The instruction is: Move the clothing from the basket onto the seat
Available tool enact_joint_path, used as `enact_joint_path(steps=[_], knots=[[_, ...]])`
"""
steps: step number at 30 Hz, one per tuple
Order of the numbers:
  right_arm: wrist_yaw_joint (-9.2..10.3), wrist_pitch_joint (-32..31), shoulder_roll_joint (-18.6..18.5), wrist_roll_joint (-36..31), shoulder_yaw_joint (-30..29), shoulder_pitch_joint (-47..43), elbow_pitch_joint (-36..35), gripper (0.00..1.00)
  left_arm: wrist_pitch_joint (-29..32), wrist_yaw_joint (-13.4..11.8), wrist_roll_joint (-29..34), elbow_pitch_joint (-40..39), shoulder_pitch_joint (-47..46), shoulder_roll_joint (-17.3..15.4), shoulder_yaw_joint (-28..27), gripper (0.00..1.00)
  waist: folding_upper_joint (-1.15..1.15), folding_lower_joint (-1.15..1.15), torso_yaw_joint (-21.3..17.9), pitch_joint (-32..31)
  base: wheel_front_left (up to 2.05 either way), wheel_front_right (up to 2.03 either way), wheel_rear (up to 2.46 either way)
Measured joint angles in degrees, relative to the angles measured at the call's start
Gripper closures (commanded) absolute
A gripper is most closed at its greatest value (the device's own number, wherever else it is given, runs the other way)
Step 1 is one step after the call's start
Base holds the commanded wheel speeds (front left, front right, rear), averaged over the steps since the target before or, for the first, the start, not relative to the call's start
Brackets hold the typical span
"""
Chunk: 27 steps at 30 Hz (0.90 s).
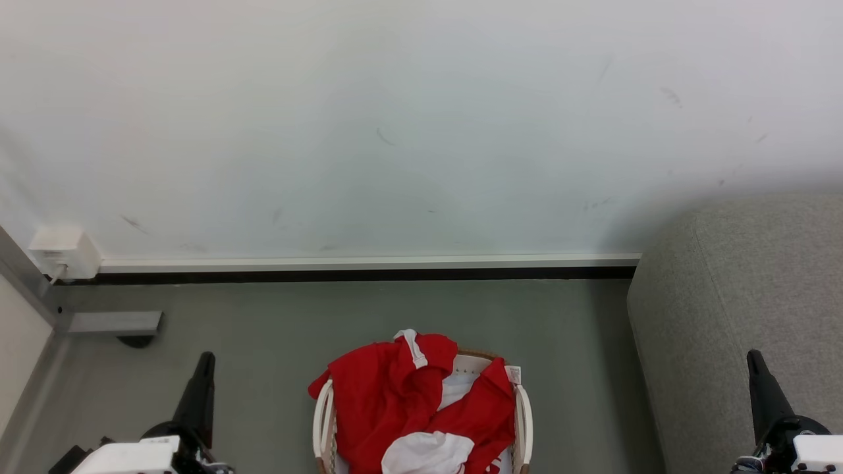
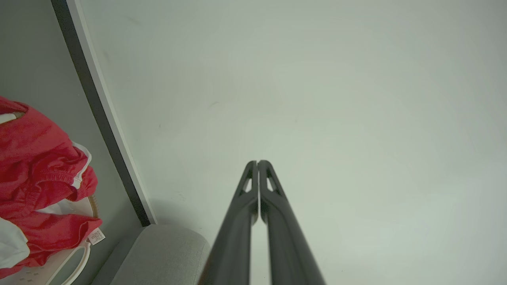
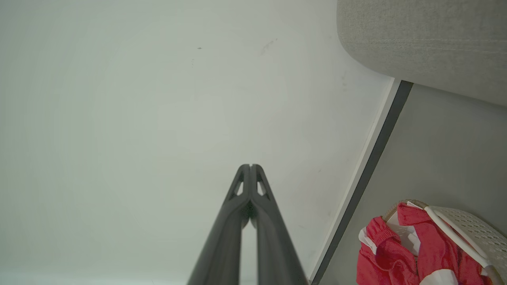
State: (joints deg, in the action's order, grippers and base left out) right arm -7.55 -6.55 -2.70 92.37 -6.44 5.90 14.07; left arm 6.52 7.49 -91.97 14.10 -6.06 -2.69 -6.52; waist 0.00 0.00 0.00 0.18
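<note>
The wall [image 1: 421, 118] is pale and lightly scuffed, and it meets the grey floor [image 1: 395, 309] at a white skirting strip [image 1: 369, 263] with a dark band under it.

The seat [image 1: 737, 296], in light grey fabric with a rounded corner, stands on the floor at the right, against the wall. No clothing lies on the part of it in view.

The basket [image 1: 524, 411] stands on the floor at bottom centre, left of the seat and apart from it. The lower part of the basket is cut off by the frame edge.

The clothing [image 1: 388, 395] is in the basket. Red fabric with white trim is heaped above the rim and hangs over the far-left edge. A white panel lies at the front. How many garments there are cannot be told.

The left claw [image 1: 206, 359] is closed and empty, fingertips together, to the left of the basket and clear of it.

The right claw [image 1: 753, 357] is closed and empty, in front of the seat.

A small white box [image 1: 64, 253] sits low on the wall at the far left.
</note>
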Motion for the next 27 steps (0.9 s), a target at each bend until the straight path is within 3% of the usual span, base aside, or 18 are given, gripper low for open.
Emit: enact_joint_path(steps=[27], knots=[[0.0, 0.0, 0.0, 0.0, 0.0, 0.0, 0.0, 1.0, 0.0, 0.0, 0.0, 0.0, 0.0, 0.0, 0.0, 1.0, 0.0, 0.0, 0.0, 0.0, 0.0, 0.0, 0.0]])
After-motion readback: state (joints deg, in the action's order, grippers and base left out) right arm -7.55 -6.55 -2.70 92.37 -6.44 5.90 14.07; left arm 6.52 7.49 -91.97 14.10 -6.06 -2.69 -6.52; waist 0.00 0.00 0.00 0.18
